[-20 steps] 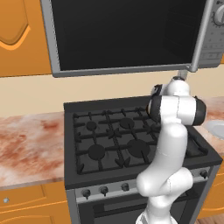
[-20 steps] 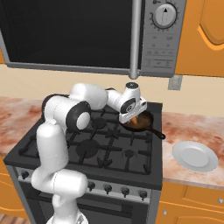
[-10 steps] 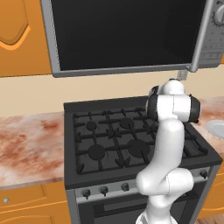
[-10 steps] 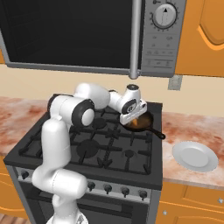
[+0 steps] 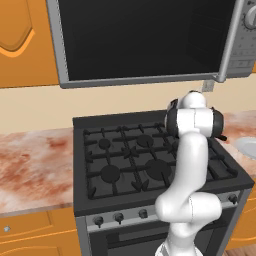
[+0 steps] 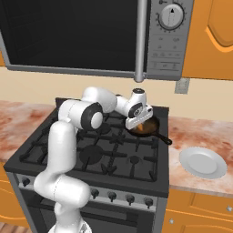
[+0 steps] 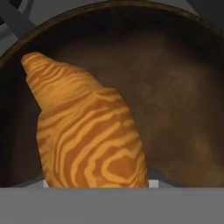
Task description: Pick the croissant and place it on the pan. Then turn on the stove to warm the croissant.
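Gripping croissant (image 7: 87,135), end effector (image 6: 139,122) half-open around it, over pan (image 6: 152,126) on stove (image 6: 113,150).

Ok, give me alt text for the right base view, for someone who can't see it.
The white arm reaches over the black stove, its gripper low over a dark pan on the back right burner, with something orange under it. A white plate sits on the marbled counter to the right, and a large steel appliance hangs above.

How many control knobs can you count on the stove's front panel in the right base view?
5 knobs in a row along the stove front panel: one at the left end, four right of the arm, which may hide more.
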### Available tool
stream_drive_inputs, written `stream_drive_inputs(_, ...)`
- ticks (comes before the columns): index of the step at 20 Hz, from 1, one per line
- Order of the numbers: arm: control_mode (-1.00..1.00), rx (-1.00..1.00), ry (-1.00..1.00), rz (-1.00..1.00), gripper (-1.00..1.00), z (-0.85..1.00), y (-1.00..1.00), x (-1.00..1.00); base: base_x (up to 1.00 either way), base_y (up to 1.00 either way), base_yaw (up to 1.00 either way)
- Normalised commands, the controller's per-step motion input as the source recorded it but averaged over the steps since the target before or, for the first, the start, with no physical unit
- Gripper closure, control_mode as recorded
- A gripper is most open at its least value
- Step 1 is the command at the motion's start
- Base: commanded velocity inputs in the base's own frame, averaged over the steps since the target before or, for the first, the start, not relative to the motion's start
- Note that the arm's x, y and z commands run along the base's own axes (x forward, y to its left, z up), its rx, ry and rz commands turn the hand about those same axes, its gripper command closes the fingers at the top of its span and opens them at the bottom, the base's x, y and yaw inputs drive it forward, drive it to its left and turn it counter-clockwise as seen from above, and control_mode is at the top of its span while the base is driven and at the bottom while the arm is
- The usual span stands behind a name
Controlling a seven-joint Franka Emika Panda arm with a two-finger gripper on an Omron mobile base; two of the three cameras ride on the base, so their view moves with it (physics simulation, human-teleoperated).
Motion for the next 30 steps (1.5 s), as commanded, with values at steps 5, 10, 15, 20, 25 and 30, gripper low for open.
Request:
stream_drive_inputs(5, -1.0, 0.0, -0.04, 0.0, -1.0, 0.0, -0.03, 0.02, 0.0, 0.0, 0.0)
stream_drive_inputs(10, -1.0, 0.0, -0.14, 0.0, -1.0, 0.0, -0.01, 0.0, 0.0, 0.0, 0.0)
stream_drive_inputs(15, -1.0, 0.0, -0.22, 0.0, -1.0, 0.09, 0.0, -0.02, 0.0, 0.0, 0.0)
stream_drive_inputs(20, -1.0, 0.02, -0.35, 0.0, -1.0, 0.37, -0.14, -0.36, 0.0, 0.0, 0.0)
stream_drive_inputs(25, -1.0, 0.05, -0.33, -0.01, -1.0, 0.44, -0.22, -0.43, 0.0, 0.0, 0.0)
stream_drive_inputs(30, -1.0, 0.14, -0.15, -0.01, -1.0, 0.65, -0.28, -0.35, 0.0, 0.0, 0.0)
